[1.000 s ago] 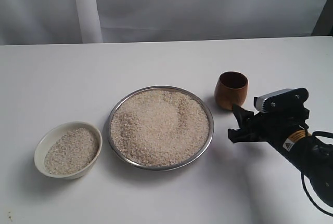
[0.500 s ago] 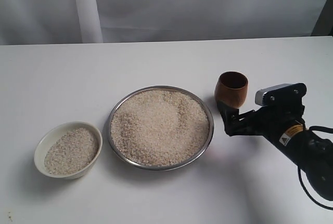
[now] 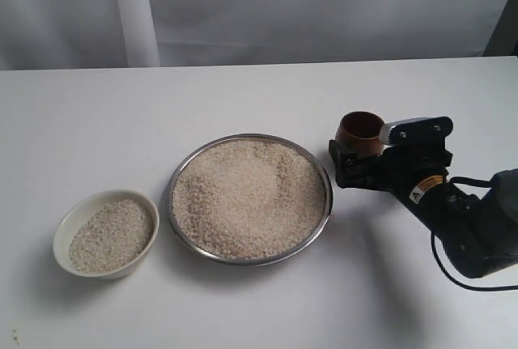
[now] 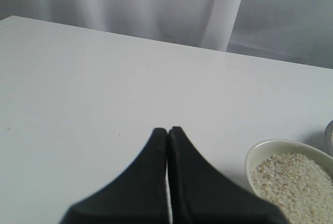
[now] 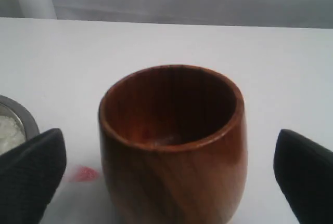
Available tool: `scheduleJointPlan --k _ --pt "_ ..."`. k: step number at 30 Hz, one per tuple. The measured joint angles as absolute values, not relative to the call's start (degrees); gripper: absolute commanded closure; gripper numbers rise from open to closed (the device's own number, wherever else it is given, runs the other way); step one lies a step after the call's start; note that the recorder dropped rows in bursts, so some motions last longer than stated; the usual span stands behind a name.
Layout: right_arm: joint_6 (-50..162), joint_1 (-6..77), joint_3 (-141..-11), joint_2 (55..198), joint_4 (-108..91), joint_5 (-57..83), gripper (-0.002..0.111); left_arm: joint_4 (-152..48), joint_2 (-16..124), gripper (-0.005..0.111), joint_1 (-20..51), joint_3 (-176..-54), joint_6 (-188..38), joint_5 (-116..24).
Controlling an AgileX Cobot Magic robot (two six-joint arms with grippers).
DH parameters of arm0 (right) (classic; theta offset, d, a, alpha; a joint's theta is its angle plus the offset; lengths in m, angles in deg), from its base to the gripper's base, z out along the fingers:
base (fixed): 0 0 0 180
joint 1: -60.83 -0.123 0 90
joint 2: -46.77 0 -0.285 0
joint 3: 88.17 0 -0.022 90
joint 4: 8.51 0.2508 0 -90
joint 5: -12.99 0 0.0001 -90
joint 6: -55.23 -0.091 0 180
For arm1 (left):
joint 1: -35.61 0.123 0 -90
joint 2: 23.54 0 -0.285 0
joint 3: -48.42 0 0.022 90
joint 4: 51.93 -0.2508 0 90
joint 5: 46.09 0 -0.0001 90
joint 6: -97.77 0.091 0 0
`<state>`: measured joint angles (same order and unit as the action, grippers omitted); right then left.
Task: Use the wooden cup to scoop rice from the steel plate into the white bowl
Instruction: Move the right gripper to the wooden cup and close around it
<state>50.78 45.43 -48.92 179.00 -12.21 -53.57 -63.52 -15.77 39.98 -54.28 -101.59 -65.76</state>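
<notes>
Right wrist view is showing the right gripper (image 5: 169, 154) gaping around the rounded reddish-brown wooden cup (image 5: 171, 182); left gripper (image 4: 167, 130) is sitting pinched together.

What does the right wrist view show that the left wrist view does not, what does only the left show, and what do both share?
Only the right wrist view: the wooden cup standing upright between the spread right fingers, plus a sliver of the steel plate with rice. Only the left wrist view: the white bowl holding rice, near the left fingers pressed together. Both: the white table and pale curtain behind.
</notes>
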Motion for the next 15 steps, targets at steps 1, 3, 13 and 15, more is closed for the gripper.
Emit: scheduleJointPlan --k 1,3,13,15 --pt "50.8 45.4 -49.4 179.8 -12.2 -54.0 0.003 -63.5 -15.8 0.107 40.0 -54.3 -101.6 -65.8" --pt "50.1 45.4 -50.7 181.5 -12.1 -54.5 0.003 -63.5 -15.8 0.107 40.0 -54.3 -101.6 -65.8" --pt "49.3 45.4 -53.0 183.0 -10.3 -56.1 0.003 -63.5 -15.8 0.107 40.0 -54.3 -101.6 -65.8" --pt "49.3 45.4 -53.0 183.1 -9.9 -56.1 0.003 -63.5 -15.8 0.107 40.0 -54.3 -101.6 -65.8"
